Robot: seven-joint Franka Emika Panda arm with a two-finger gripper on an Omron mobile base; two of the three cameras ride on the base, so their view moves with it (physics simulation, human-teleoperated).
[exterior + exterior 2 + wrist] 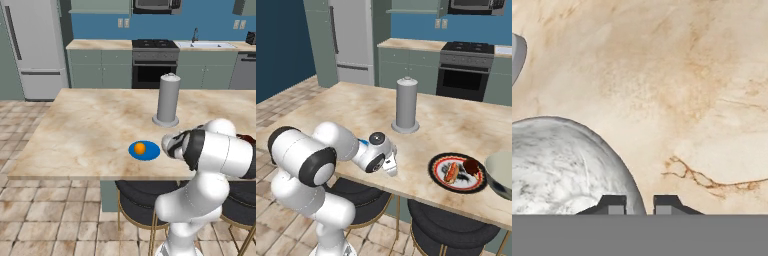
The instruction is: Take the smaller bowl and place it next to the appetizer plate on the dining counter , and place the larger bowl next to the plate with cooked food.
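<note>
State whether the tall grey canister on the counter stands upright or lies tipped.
Upright: the canister stands on its round base on the dining counter, lid on top.

the dining counter (pixel 90 130) looks like polished beige veined stone; the smaller bowl (pixel 557 165) is smooth, marbled whitish-grey.

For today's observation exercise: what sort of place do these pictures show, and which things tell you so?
A rendered home kitchen, most likely: a black oven range set among grey-green cabinets, a pale tall refrigerator, and a long beige marbled island counter with dark round stools.
</note>
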